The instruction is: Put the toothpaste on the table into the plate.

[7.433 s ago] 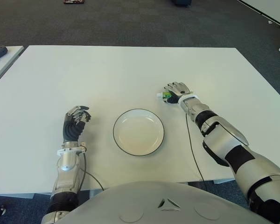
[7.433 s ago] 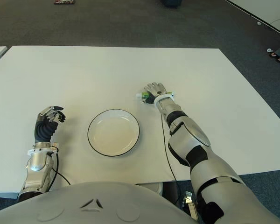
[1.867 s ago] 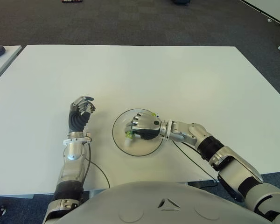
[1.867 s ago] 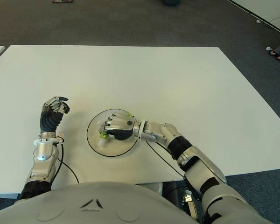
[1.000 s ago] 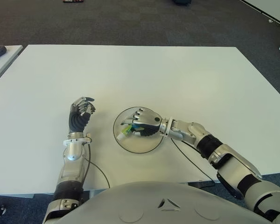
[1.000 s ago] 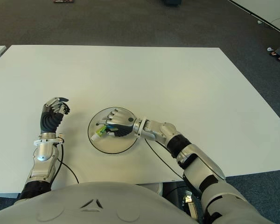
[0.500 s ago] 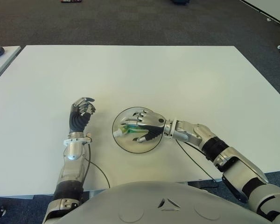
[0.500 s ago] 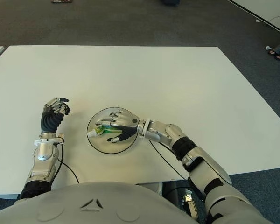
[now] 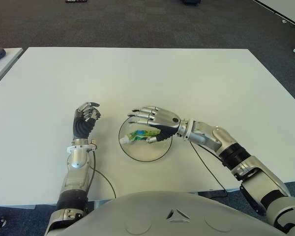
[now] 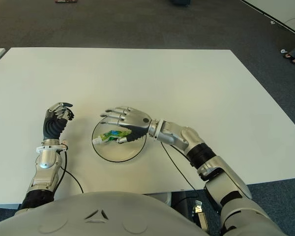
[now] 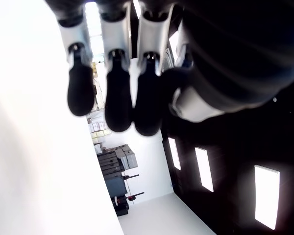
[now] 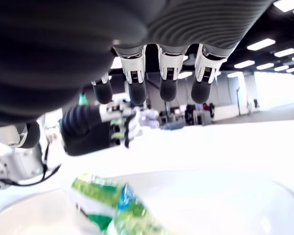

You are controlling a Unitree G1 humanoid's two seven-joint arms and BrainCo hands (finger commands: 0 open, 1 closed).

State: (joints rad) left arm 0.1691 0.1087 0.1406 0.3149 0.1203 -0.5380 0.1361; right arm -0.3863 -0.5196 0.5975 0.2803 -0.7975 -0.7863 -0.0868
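toothpaste: lying flat inside the plate, cap toward the plate's left rim.
right hand: above the plate's far side, fingers spread, holding nothing, clear of the tube.
left hand: left of the plate, upright, fingers curled, empty.
step: release looks done; placement looks complete.
next: lift the right hand away without knocking the tube.

Silver-and-black jointed arms, each robot hand with grey fingers and dark ribbed palm, thin black wrist cables.
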